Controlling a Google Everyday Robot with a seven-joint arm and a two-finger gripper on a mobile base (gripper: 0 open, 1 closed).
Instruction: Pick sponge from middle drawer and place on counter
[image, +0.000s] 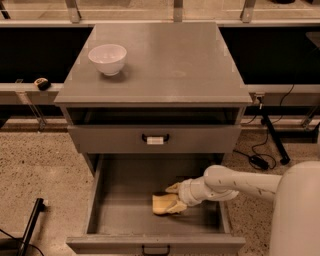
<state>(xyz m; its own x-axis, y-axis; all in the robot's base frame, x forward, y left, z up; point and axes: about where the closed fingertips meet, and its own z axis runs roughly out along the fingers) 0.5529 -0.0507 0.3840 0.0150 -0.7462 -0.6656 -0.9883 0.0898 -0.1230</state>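
Note:
The pale yellow sponge (162, 204) lies on the floor of the pulled-out middle drawer (125, 200), near its middle front. My gripper (175, 198) reaches in from the right, low inside the drawer. Its cream fingers (173, 188) stand on either side of the sponge's right end and are closing on it. The sponge rests on the drawer floor. The grey counter (165, 60) is the cabinet's top slab, above and behind the drawer.
A white bowl (107, 58) stands on the counter's left part. The upper drawer front (155, 139), its handle tagged white, is closed just above the open drawer. My white arm (250, 182) crosses the drawer's right wall. Cables and a stand lie on the floor at the right.

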